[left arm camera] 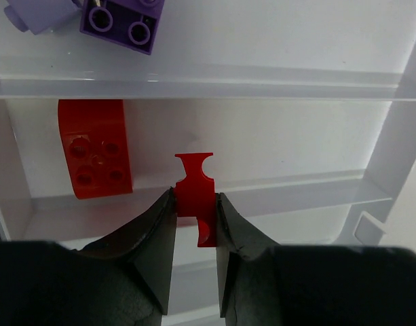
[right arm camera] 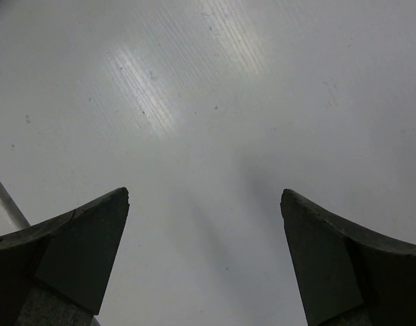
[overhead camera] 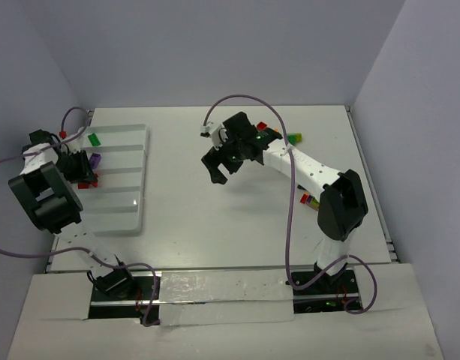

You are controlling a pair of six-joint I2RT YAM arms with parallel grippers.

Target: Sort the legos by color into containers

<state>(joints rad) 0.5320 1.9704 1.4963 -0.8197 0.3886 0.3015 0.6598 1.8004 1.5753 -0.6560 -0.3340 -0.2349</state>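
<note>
Left pincer [left arm camera: 195,210] is pinching narrow on a small red piece [left arm camera: 194,193], long axis pointing out along the fingers, hanging over the tray [left arm camera: 262,85] compartment where a red brick [left arm camera: 94,157] is lying just ahead-left, while right pincer [right arm camera: 205,204] is gaping wide over worktop [right arm camera: 194,81], well apart.

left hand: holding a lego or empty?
Holding. The left hand is shut on a small red lego, pinched between both fingers above the tray, near a red brick.
</note>
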